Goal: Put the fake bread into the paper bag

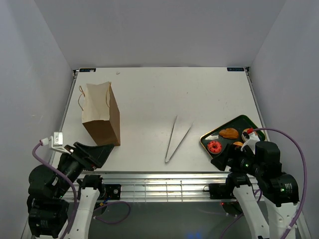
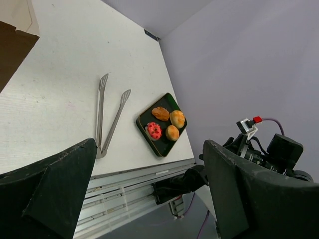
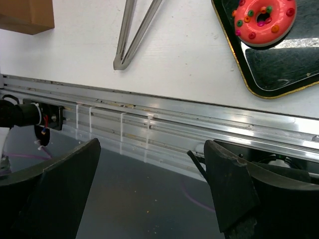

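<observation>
The brown paper bag (image 1: 102, 117) stands upright at the left of the table, its corner also in the left wrist view (image 2: 12, 45). The fake bread lies on a dark green tray (image 1: 244, 122) at the right: a twisted roll (image 1: 230, 133), a red-frosted donut (image 1: 215, 146) and two buns (image 2: 177, 118), partly hidden behind the right arm in the top view. My left gripper (image 1: 97, 154) is open and empty at the near edge, just in front of the bag. My right gripper (image 1: 227, 159) is open and empty at the near edge, just in front of the tray; the donut (image 3: 264, 20) shows above it.
Metal tongs (image 1: 177, 139) lie on the table between bag and tray, also in both wrist views (image 2: 107, 117) (image 3: 132, 35). An aluminium rail (image 3: 199, 119) runs along the table's near edge. White walls enclose the table on three sides.
</observation>
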Available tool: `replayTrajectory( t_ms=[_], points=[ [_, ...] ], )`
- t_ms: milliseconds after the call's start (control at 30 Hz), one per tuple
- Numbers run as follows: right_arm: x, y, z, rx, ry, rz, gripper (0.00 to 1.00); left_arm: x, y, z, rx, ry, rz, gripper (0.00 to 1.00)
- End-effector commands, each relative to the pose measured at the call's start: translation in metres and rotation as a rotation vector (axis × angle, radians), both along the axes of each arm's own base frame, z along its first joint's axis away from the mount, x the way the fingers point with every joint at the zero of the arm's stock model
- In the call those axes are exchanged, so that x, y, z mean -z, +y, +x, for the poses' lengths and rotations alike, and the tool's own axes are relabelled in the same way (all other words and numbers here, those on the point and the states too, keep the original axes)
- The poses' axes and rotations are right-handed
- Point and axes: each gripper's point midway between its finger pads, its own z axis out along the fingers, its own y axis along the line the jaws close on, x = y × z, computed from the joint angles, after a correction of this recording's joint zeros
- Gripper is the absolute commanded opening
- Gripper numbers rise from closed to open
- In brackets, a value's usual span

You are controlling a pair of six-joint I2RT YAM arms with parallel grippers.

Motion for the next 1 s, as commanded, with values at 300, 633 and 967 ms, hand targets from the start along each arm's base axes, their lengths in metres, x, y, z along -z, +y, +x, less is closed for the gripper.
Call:
replayTrajectory(
  t_ms=[300, 633, 967],
  points=[
    [0.001, -0.001, 0.019, -0.02, 0.0, -0.043, 0.9, -0.011, 0.015, 0.012, -0.081, 0.016, 0.069, 0.98],
    [0.041, 0.035, 0.074, -0.018, 0.086, 0.16, 0.9, 0.015, 0.006, 0.022, -0.035, 0.106, 0.04, 0.98],
    [0.058, 0.059, 0.113, -0.027, 0.108, 0.004, 0.9, 0.019, 0.008, 0.025, -0.05, 0.122, 0.035, 0.98]
  ],
)
